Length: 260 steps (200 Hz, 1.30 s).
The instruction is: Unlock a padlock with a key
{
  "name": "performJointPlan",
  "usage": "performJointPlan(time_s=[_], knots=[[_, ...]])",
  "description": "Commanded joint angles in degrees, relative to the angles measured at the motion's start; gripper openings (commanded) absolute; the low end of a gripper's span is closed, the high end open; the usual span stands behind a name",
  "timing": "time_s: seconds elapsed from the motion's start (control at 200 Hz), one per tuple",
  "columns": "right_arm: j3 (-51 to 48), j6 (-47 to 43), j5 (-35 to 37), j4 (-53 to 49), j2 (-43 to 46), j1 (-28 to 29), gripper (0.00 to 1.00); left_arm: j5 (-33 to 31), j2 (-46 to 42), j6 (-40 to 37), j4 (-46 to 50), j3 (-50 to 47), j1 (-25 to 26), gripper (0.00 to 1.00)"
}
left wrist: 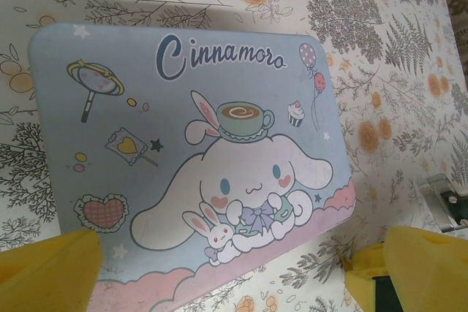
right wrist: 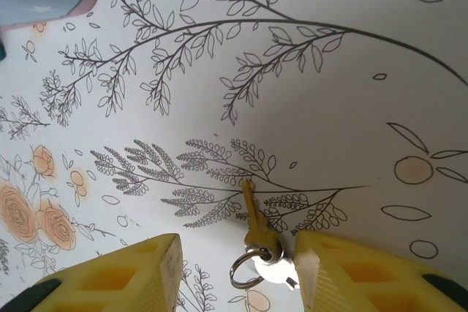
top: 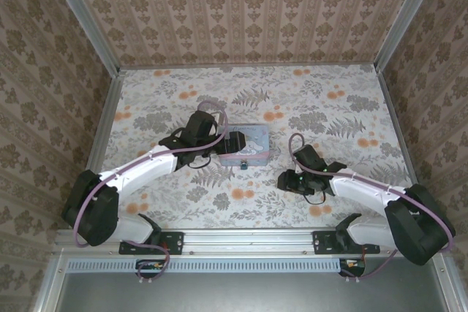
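My right claw (right wrist: 238, 250), half open and empty, straddles the brass key (right wrist: 251, 215), blade toward twelve o'clock, ready to pinch.

Yellow fingers (right wrist: 124, 275) on the right tool (right wrist: 238, 253) flank a brass key (right wrist: 249, 202); table (right wrist: 329, 93) white, grey-leaved, orange-flowered. Ahead of the left tool (left wrist: 223, 253): pale-blue tin (left wrist: 110, 49), white dog (left wrist: 248, 173).

Key (right wrist: 251, 213) on table (right wrist: 329, 93), inside right pincer (right wrist: 238, 245)
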<state>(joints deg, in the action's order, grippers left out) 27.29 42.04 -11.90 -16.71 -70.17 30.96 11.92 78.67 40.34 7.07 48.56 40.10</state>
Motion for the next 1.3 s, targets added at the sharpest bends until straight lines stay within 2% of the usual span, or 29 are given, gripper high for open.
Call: performJointPlan(time_s=[0.0,0.32,0.735,1.035,1.185,1.245,1.295], knots=[[2.1,-0.1,4.1,-5.1,-2.5,1.6,0.46,-0.3,-1.2,0.7,-0.9,-0.8,0.4,1.00],[6.5,-1.8,10.2,-9.5,-7.4,6.2,0.41,-0.7,-1.2,0.4,-0.2,-0.7,0.3,1.00],[8.9,-1.3,12.8,-9.4,-13.8,10.5,0.35,-1.5,-1.7,-0.2,2.0,-0.4,-0.6,1.00],[8.3,-0.8,12.2,-7.7,-15.9,10.8,0.19,-1.5,-3.1,-0.5,3.4,-1.2,-2.3,1.00],[8.2,-0.6,11.4,-6.9,-16.3,10.8,0.08,-1.0,-3.4,-0.7,3.7,-1.7,-3.4,1.00],[8.2,-0.7,11.0,-6.7,-16.1,10.7,0.00,-0.5,-3.6,-0.8,3.7,-1.7,-3.9,1.00],[8.1,-0.6,10.7,-6.5,-15.7,10.7,0.00,-0.3,-3.8,-0.8,3.8,-1.7,-4.1,1.00]])
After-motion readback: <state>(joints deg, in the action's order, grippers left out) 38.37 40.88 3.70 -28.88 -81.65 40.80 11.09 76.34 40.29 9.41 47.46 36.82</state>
